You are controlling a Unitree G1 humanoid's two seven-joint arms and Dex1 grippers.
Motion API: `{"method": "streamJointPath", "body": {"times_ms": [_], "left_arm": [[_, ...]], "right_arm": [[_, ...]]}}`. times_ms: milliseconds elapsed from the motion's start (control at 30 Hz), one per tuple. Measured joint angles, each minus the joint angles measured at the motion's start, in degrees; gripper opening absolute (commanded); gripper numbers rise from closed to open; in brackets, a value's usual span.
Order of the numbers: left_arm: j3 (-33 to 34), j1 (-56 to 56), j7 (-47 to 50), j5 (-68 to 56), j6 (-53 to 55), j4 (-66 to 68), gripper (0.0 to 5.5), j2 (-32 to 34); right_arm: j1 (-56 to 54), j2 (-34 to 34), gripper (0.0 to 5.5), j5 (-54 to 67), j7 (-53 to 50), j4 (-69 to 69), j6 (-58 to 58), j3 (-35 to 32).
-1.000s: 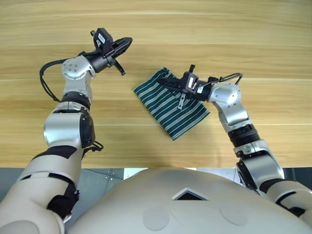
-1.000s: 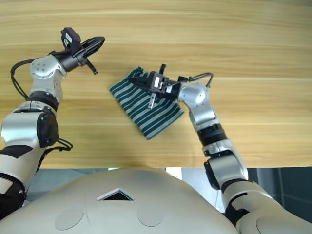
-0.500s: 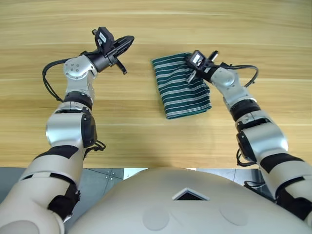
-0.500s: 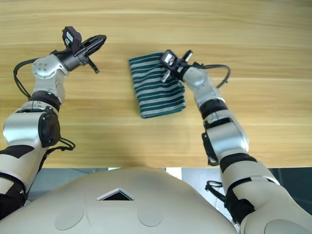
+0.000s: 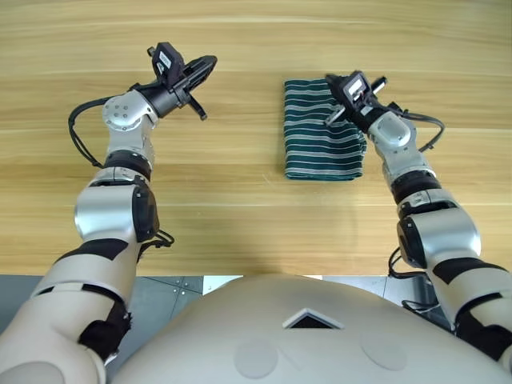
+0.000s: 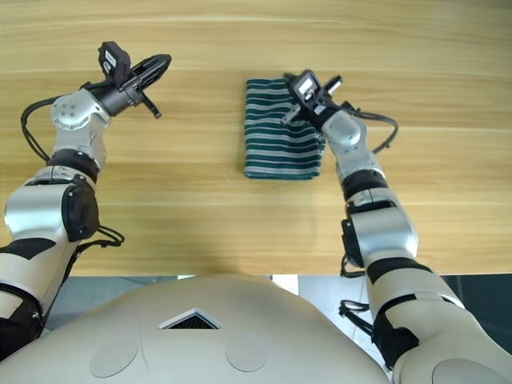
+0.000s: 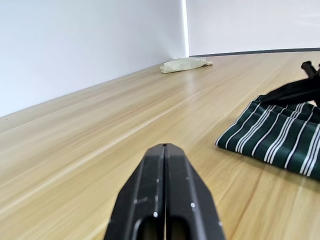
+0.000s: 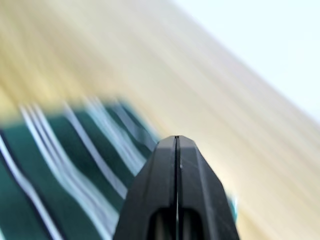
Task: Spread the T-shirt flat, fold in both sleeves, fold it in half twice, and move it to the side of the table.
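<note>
The T-shirt (image 5: 320, 136) is a folded dark green bundle with white stripes, lying square on the wooden table (image 5: 240, 200) right of centre. My right gripper (image 5: 329, 78) sits at the bundle's far edge, shut on the cloth there. In the right wrist view its fingers (image 8: 176, 150) are pressed together over the striped fabric (image 8: 45, 190). My left gripper (image 5: 211, 62) hovers shut above bare wood, well left of the shirt. The left wrist view shows its closed fingers (image 7: 164, 150) with the shirt (image 7: 275, 135) off to one side.
A small beige folded cloth (image 7: 183, 64) lies far off on the table by a white wall (image 7: 75, 40). The table's near edge (image 5: 240, 274) runs just in front of me. Bare wood surrounds the shirt on all sides.
My right gripper has swung to the right and farther away, dragging the shirt with it. The bundle turned from diagonal to square with the table. The left arm stayed put.
</note>
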Motion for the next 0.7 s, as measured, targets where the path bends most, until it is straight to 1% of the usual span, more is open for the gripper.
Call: {"method": "streamJointPath", "body": {"times_ms": [100, 233, 367, 567, 700], "left_arm": [[0.1, 0.1, -0.1, 0.0, 0.0, 0.0, 0.00, 0.0], [0.1, 0.1, -0.2, 0.0, 0.0, -0.4, 0.00, -0.3], [0.1, 0.1, -0.3, 0.0, 0.0, -0.5, 0.00, -0.6], [0.1, 0.3, -0.2, 0.0, -0.1, -0.7, 0.00, -0.8], [0.1, 0.5, -0.2, 0.0, -0.1, -0.8, 0.00, -0.8]], "right_arm": [[0.7, 3.9, 0.02, 1.6, 3.4, -5.9, -1.5, 0.4], [3.1, 3.6, 0.02, -2.7, 5.2, -3.1, 0.8, 3.4], [5.1, 0.6, 0.02, -8.7, 5.8, 0.7, 3.3, 6.6], [5.6, -5.0, 0.02, -10.8, 4.5, 1.2, 3.2, 7.0], [7.7, -9.9, 0.02, -10.7, 7.7, 0.5, 1.6, 7.0]]}}
